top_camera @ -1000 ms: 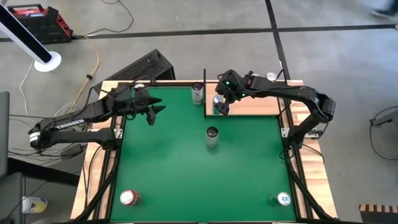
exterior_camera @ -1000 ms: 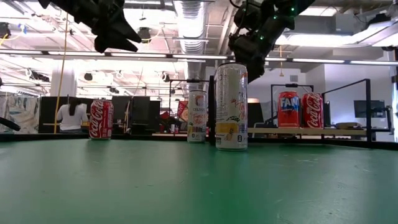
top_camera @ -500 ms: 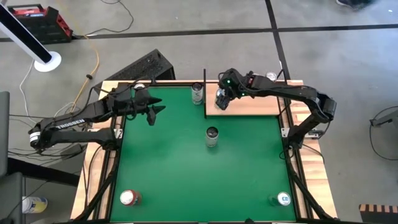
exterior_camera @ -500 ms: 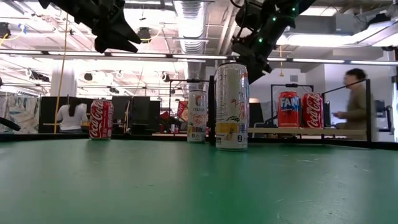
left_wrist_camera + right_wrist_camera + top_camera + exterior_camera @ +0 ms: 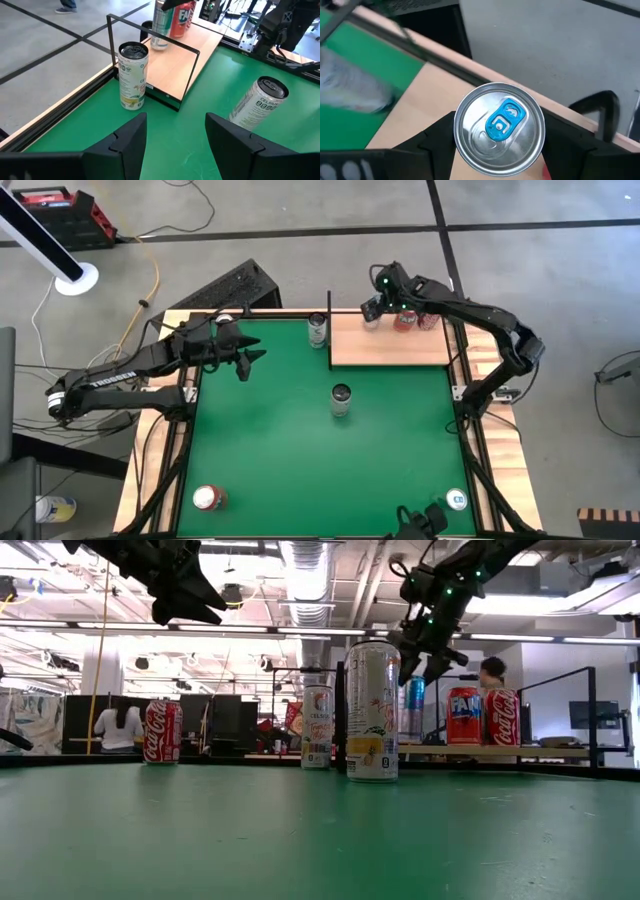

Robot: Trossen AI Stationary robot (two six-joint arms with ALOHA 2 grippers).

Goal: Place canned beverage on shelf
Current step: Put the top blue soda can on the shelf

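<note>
A silver can with a blue tab (image 5: 500, 127) stands upright at the far edge of the pale wooden shelf (image 5: 400, 348), beside two red cans (image 5: 405, 318). My right gripper (image 5: 372, 308) is shut on it from above. In the low view the can (image 5: 413, 710) reaches down to the shelf board; whether its base touches I cannot tell. My left gripper (image 5: 252, 363) hovers open and empty over the table's far left, high above the green surface (image 5: 205, 600). My right gripper pinches the silver can between its two fingers (image 5: 437, 137), just below the top rim (image 5: 457, 125), on opposite sides. The fingers come slanting down from above. The can stays upright, its tab facing up.
A white can (image 5: 317, 330) stands on the green just left of the shelf's black rod. A tall can (image 5: 341, 400) is mid-table, a red one (image 5: 207, 498) near left, a silver-topped one near right. People show in the room behind.
My right gripper has gone from the shelf's near left corner toward its far edge, rolling as it went. The silver can has travelled with it and now stands beside the red cans.
</note>
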